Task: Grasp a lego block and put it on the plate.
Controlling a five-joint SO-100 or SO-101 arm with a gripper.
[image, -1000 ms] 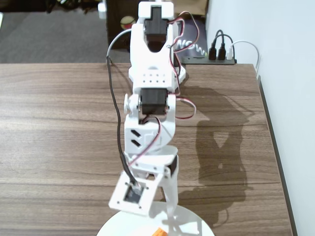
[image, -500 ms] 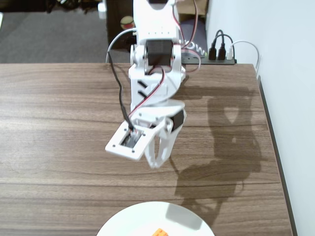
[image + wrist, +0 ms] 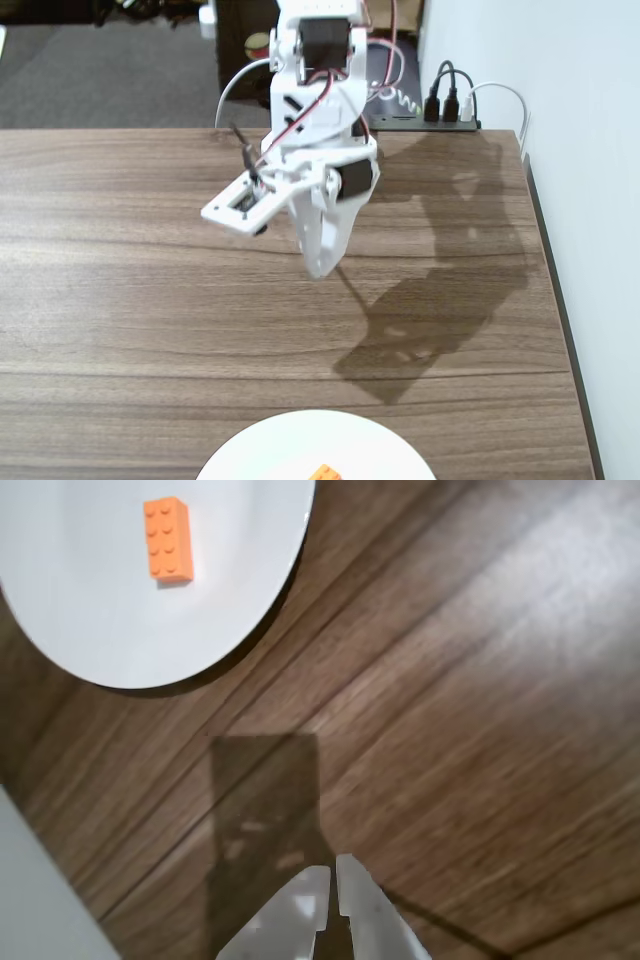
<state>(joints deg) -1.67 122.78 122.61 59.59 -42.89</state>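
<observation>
— Wrist view first: where's the lego block point(image 3: 168, 540)?

— Lying flat on the plate point(image 3: 90, 630), studs up, set in from the rim at the upper left of that view. One orange brick, one white plate; that's the count.

— And the fingers point(image 3: 334, 900)?

— Down at the bottom edge of the wrist view, tips drawn together with only a thin slit between them, gripping nothing. They hang over bare wood, well apart from the brick, with the plate's rim lying between the two.

— Does the fixed view agree?

— It does. The plate point(image 3: 300, 440) shows only as an arc at the bottom edge, with a sliver of the block point(image 3: 322, 473) on it. The one white arm point(image 3: 315, 120) hangs above the middle of the wooden surface point(image 3: 120, 300), its fingers point(image 3: 320, 268) pointing down, clear of the plate. Its shadow point(image 3: 420, 330) falls to the right on the wood.
</observation>
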